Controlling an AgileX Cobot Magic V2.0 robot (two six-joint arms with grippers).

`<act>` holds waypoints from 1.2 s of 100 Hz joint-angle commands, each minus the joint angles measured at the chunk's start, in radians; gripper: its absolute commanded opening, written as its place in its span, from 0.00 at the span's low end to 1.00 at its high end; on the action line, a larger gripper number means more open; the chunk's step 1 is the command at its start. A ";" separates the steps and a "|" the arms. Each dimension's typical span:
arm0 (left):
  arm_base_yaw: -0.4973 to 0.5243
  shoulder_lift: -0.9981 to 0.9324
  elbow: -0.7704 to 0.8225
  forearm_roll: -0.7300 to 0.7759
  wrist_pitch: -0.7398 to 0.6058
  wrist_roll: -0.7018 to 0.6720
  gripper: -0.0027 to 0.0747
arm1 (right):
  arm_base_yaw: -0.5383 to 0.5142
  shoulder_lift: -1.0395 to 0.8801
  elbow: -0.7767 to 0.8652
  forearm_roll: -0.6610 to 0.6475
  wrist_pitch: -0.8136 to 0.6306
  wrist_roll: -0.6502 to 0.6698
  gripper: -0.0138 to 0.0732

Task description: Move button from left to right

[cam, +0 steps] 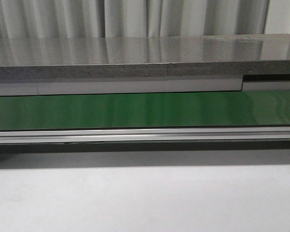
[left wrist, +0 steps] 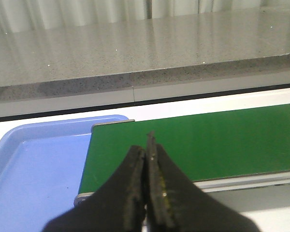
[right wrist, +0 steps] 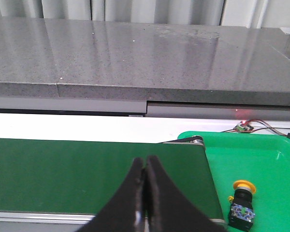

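Note:
The button (right wrist: 242,203), with a yellow-orange cap on a black body, stands in the green tray (right wrist: 261,159) beside the end of the green belt (right wrist: 87,174), seen only in the right wrist view. My right gripper (right wrist: 145,162) is shut and empty, above the belt and apart from the button. My left gripper (left wrist: 147,145) is shut and empty, above the other end of the belt (left wrist: 208,140) next to a blue tray (left wrist: 34,169). Neither gripper shows in the front view, where only the belt (cam: 145,110) is seen.
A grey stone counter (cam: 135,55) runs behind the belt. An aluminium rail (cam: 145,135) edges the belt's near side. White table surface (cam: 145,198) lies in front. A small circuit board with wires (right wrist: 244,127) lies behind the green tray.

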 commanded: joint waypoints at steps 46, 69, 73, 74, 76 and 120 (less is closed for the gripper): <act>-0.008 0.007 -0.027 -0.006 -0.085 -0.001 0.01 | 0.009 0.003 -0.025 -0.007 -0.073 -0.012 0.08; -0.008 0.007 -0.027 -0.006 -0.085 -0.001 0.01 | 0.028 -0.007 0.012 -0.006 -0.108 -0.009 0.08; -0.008 0.007 -0.027 -0.006 -0.085 -0.001 0.01 | 0.042 -0.019 0.031 0.000 -0.130 0.000 0.08; -0.008 0.007 -0.027 -0.006 -0.085 -0.001 0.01 | 0.044 -0.025 0.040 0.000 -0.133 0.000 0.08; -0.008 0.007 -0.027 -0.006 -0.085 -0.001 0.01 | 0.054 -0.035 0.054 0.000 -0.149 0.000 0.08; -0.008 0.007 -0.027 -0.006 -0.085 -0.001 0.01 | 0.122 -0.386 0.401 0.028 -0.264 0.000 0.08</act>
